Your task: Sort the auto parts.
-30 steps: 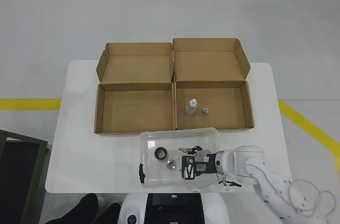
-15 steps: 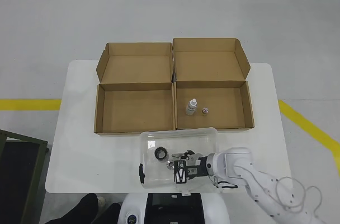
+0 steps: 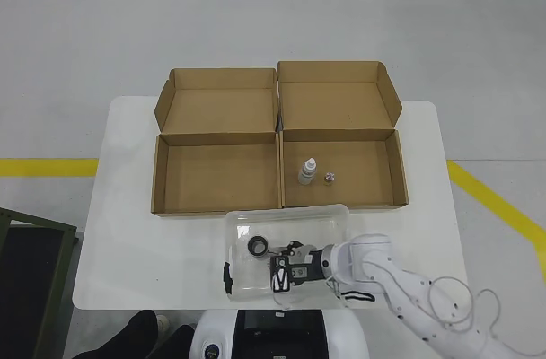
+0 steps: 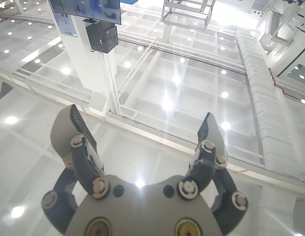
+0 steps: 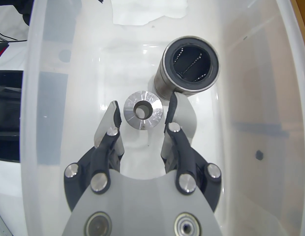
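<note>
Two metal parts sit inside the clear bin with the right gripper.

1. Gripper state. The right gripper's fingers are spread, one on each side of the small silver bushing. A narrow gap shows on both sides, so nothing is pinched yet.
2. Target position. The bushing sits directly between the fingertips. Its bore faces up toward the wrist, so its axis runs roughly along the gripper's line of approach. The closing stroke would meet the round outer rim across its width.
3. Neighbouring part. The linear bearing stands just beyond the fingertips, off to one finger's side, with its open end also facing the wrist. That fingertip overlaps the bearing's lower edge. Whether the two touch cannot be determined.
4. Judgement. The current step appears to be grasping the bushing. Closing squarely should capture it. The risk is the nearby finger nudging or dragging the bearing.
5. Other arm. The left gripper is aimed at the ceiling, spread wide and empty. The right arm is therefore the nearer one.
6. Destination. Well beyond the gripper and past the bin's far wall are the left cardboard box and the right cardboard box. The right one holds a small bottle-shaped part and a tiny part.
</note>
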